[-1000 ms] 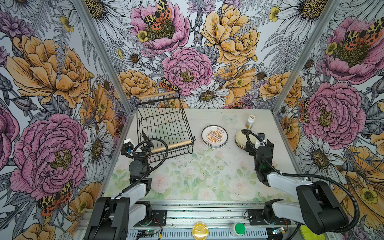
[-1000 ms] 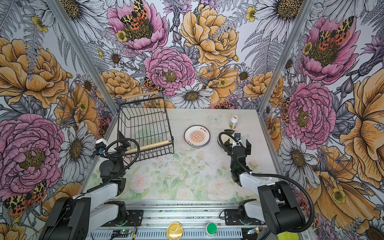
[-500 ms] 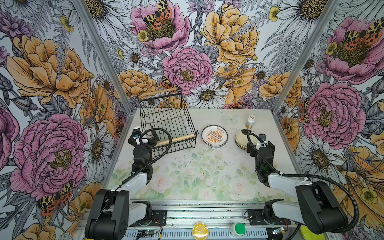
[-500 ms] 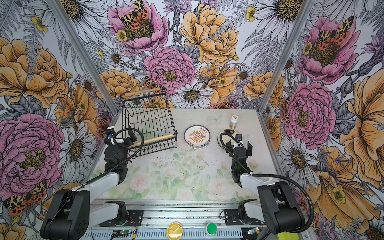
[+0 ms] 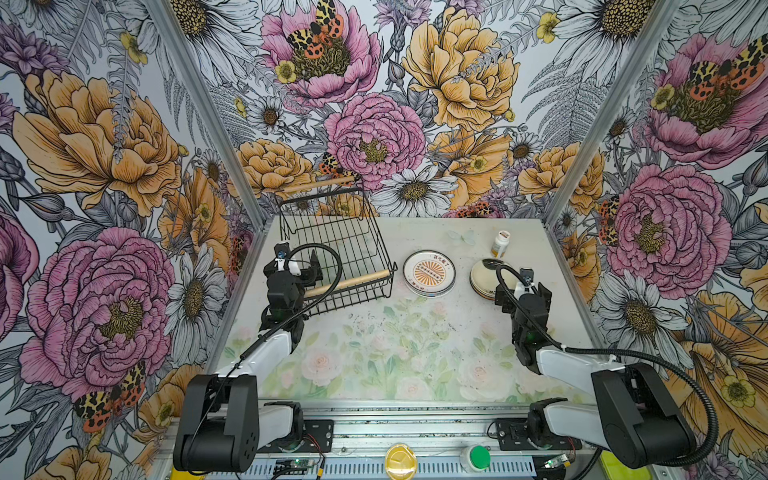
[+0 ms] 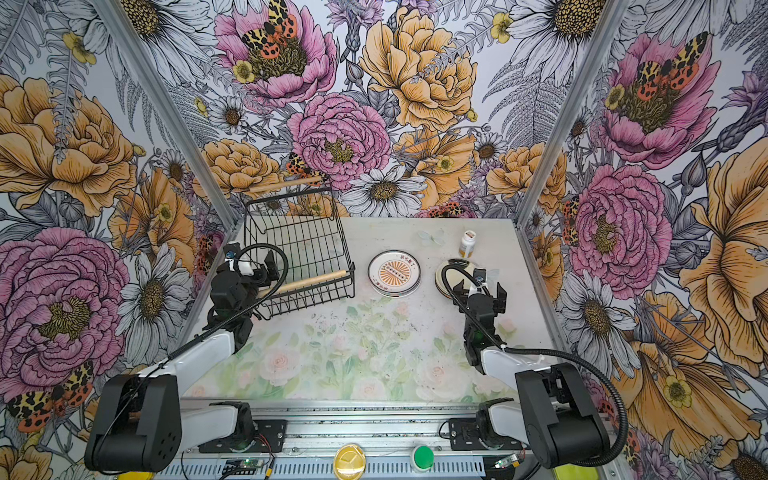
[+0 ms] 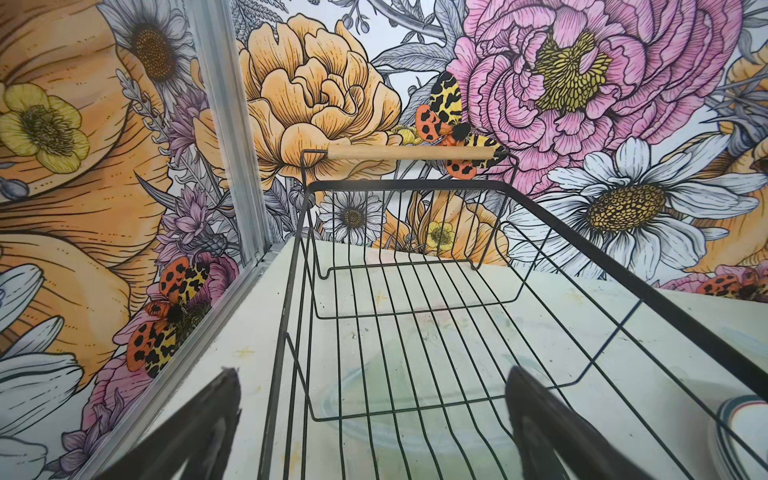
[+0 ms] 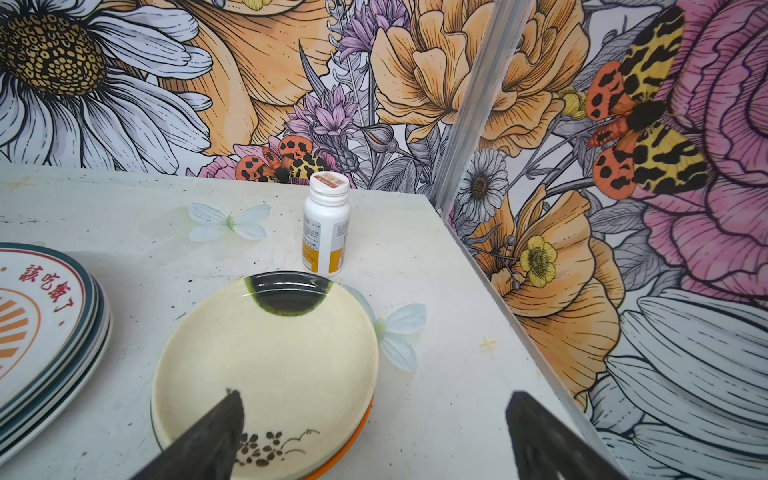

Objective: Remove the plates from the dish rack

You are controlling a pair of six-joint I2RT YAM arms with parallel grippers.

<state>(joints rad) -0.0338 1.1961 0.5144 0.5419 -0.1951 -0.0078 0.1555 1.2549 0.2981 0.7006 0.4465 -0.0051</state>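
- Plates: two stacks lie on the bench (image 5: 395, 332), to the right of the dish rack (image 5: 332, 249). The sunburst stack (image 5: 429, 274) shows at least three rims in the right wrist view. The cream stack (image 5: 482, 278) has a floral plate on top of an orange one.
- There is one dish rack, at the bench's far left, with two wooden handles. One white bottle (image 5: 500, 243) stands just behind the cream stack.
- The left arm reaches forward. The left pincer (image 5: 296, 264) hangs over the rack's near left corner, jaws spread and empty.
- The right pincer (image 5: 524, 291) hovers over the cream stack's near edge, jaws spread and empty.
- A second ago the left pincer was already at the rack's near left corner. The rack now sits slightly farther back.
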